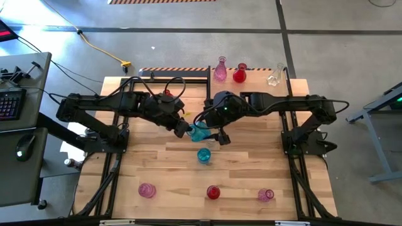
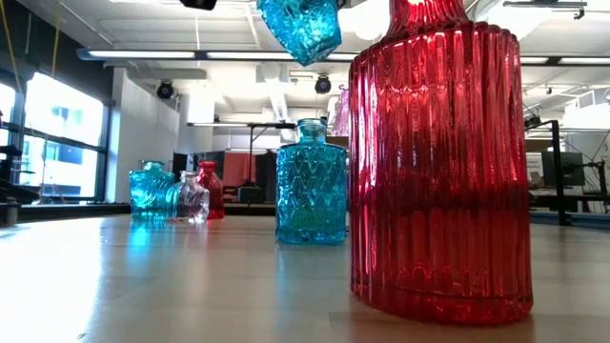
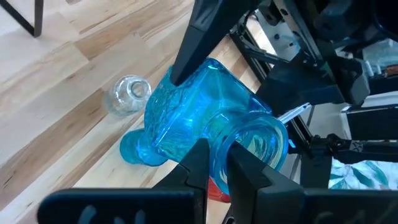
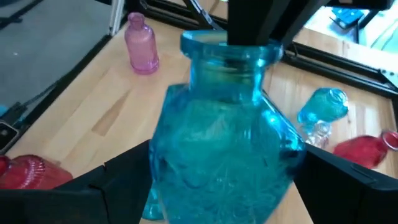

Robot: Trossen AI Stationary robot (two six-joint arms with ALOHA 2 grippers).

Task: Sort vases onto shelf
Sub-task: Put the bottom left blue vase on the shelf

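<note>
A turquoise-blue vase (image 1: 198, 132) hangs tilted over the middle of the table, with my left gripper (image 1: 187, 129) shut on its mouth. My right gripper (image 1: 217, 134) is open, its fingers on either side of the vase's body (image 4: 224, 155). Below it a second turquoise vase (image 1: 203, 155) stands on its base on the table. A pink vase (image 1: 220, 70), a red one (image 1: 239, 74) and a clear one (image 1: 274, 75) stand on the shelf (image 1: 188, 74) at the far edge. My left gripper pinches the rim of the vase's mouth (image 3: 219, 163), one finger inside the neck and one outside. The fingers come slanting down from the table's left. The vase is lifted clear of the table and tilted, its base (image 2: 303, 33) away from the gripper. My right gripper's fingers (image 4: 127, 174) stand close against the two sides of the vase's body; whether they touch it, I cannot tell.
Near the front edge stand a pink vase (image 1: 147, 190), a red one (image 1: 213, 192) and another pink one (image 1: 266, 194). Under the left arm are a turquoise (image 4: 323, 106), a clear (image 4: 317, 132) and a red vase (image 4: 364, 149). Black frame bars run along both sides of the table.
</note>
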